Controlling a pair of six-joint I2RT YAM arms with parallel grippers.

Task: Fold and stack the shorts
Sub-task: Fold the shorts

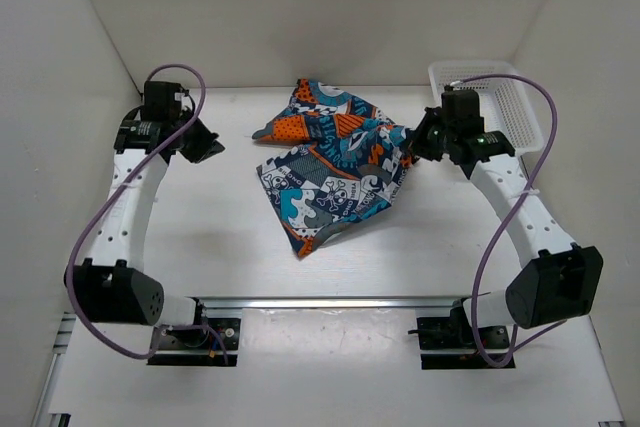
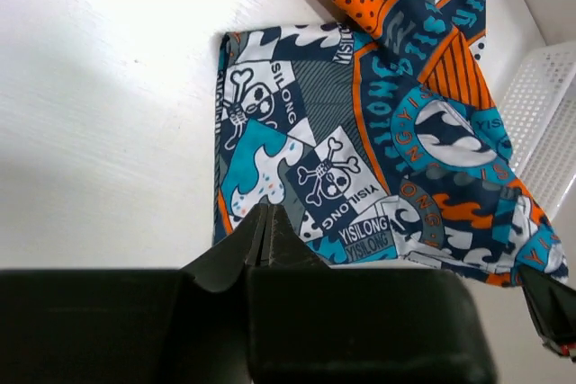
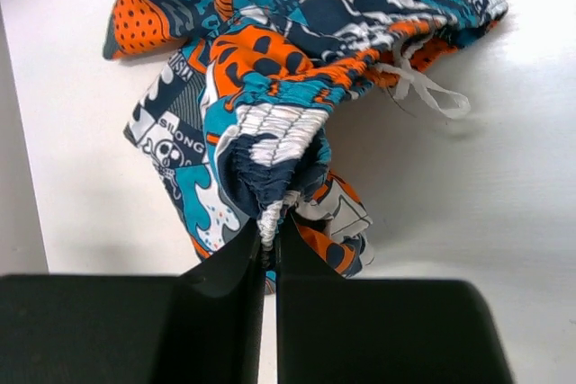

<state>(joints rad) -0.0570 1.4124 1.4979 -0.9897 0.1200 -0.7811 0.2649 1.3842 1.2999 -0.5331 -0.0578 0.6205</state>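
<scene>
**Right gripper holds the waistband; no fold made yet**

The right gripper point(image 3: 270, 227) is pinching the shorts point(image 1: 335, 162). Its two fingers are closed on a bunch of the gathered white-and-navy elastic waistband point(image 3: 274, 128), caught right at the tips. In the overhead view this hold sits at the right-hand edge of the cloth, and the fabric bunches toward it. The white drawstring point(image 3: 423, 87) trails loose on the tabletop point(image 1: 230, 247) just beside the waistband.

The left gripper point(image 2: 268, 218) has its fingers pressed together with nothing between them. From above it sits apart from the left edge of the shorts, over bare surface and touching no cloth.

The shorts lie in the middle of the tabletop, between the two arms, in a rumpled heap. One printed panel with skulls and lettering lies fairly flat on the near-left side. The rest is twisted and overlapping, with an orange dotted part sticking out toward the far left. A white mesh basket point(image 1: 500, 97) stands in the far right corner, just behind the right gripper, and the shorts are not in it.

By this layout the task looks to be at its very start. The garment is not spread flat, no clean crease shows, and nothing is stacked. What seems left is nearly everything: spreading the cloth flat, folding it, and setting it down as a stack. Only one pair is in view.
</scene>
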